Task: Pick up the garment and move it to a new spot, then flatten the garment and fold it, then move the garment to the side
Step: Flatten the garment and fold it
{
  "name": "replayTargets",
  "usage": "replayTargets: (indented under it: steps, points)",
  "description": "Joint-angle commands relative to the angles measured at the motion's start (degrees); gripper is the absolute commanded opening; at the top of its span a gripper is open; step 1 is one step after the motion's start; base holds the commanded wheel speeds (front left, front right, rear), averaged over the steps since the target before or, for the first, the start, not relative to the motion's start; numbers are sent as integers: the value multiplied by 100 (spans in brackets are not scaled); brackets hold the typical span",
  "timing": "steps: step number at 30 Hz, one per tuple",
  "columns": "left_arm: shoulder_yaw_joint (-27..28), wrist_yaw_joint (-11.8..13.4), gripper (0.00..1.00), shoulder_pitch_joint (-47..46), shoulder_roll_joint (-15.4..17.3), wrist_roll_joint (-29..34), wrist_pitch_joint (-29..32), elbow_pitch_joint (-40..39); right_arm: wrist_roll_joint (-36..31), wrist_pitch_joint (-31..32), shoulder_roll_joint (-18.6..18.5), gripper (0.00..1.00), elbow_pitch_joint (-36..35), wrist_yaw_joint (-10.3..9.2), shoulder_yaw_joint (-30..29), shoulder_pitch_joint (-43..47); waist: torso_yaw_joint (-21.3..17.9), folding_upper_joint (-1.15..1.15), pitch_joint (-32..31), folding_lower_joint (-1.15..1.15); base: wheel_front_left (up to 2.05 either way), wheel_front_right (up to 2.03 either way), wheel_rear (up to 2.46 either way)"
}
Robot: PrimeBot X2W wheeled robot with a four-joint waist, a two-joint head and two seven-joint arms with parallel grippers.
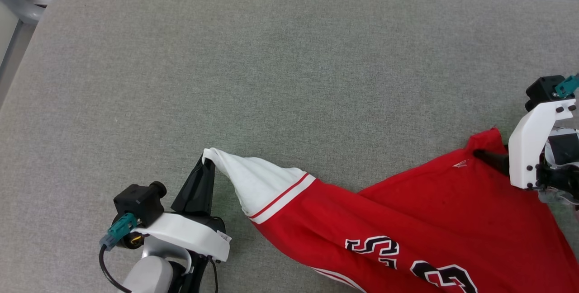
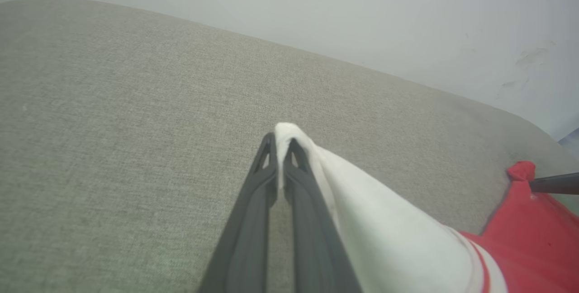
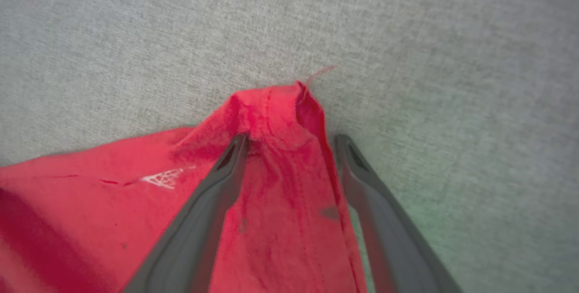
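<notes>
A red garment [image 1: 407, 207] lies partly bunched on a grey pad [image 1: 289, 58], stretched between our two grippers. Our left gripper [image 2: 280, 141] is clenched on the tip of the white sleeve [image 1: 258, 180]. A small fold of white cloth pokes out just past its fingertips. From there the sleeve slopes away toward the red body, lifted a little off the pad.

Our right gripper [image 3: 293, 141] stands released, its fingers wide apart. A peaked red corner [image 3: 276, 107] lies between them and reaches just beyond their tips, but nothing is gripped there. The black lettering [image 1: 373, 250] sits well behind both sets of fingertips, toward our body.

We judge that we are in the flattening step, about to spread the cloth. To do it well, we should first close the right fingers on the red corner, taking the whole peak so it does not slip out. Only then should we draw the two grippers apart, evenly and low over the pad, until the cloth between them lies smooth. Pulling with the left alone would likely drag the whole garment sideways. Then we should lower both ends together and let go.
</notes>
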Motion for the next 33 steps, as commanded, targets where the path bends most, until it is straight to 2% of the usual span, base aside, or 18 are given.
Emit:
replayTargets:
  steps: [1,2,3,8,11,17,26,33]
  points:
    - [5,-21,0,-71,-11,3,-37,14,71,282,179,44,302,17,295,439,-4,0,-10,0,0,0,0]
    - [12,-28,0,-70,-14,6,-45,41,147,306,178,4,342,17,327,427,-9,0,-20,0,0,0,0]
    - [20,-25,0,-69,-17,9,-50,68,156,269,151,0,358,17,370,380,-12,0,-38,0,0,0,0]
    - [72,-45,0,-77,-13,-10,-60,164,172,-346,41,0,388,6,324,2,-45,0,-194,0,0,0,0]
    - [144,-31,0,-139,39,-19,-54,203,36,-881,53,0,508,3,31,-213,-69,0,-351,0,0,0,0]
    - [256,-30,0,-615,274,27,97,114,-335,-1714,247,0,624,7,-424,-476,-263,0,-601,0,0,0,0]
    - [530,-1,0,-2173,656,19,635,302,-1026,-2434,574,0,605,6,-881,-1238,-650,0,-683,0,0,0,0]
    - [606,-92,0,-3706,790,-74,1041,1221,-1511,-2816,794,0,763,5,-1254,-2141,-780,0,-529,0,0,0,0]
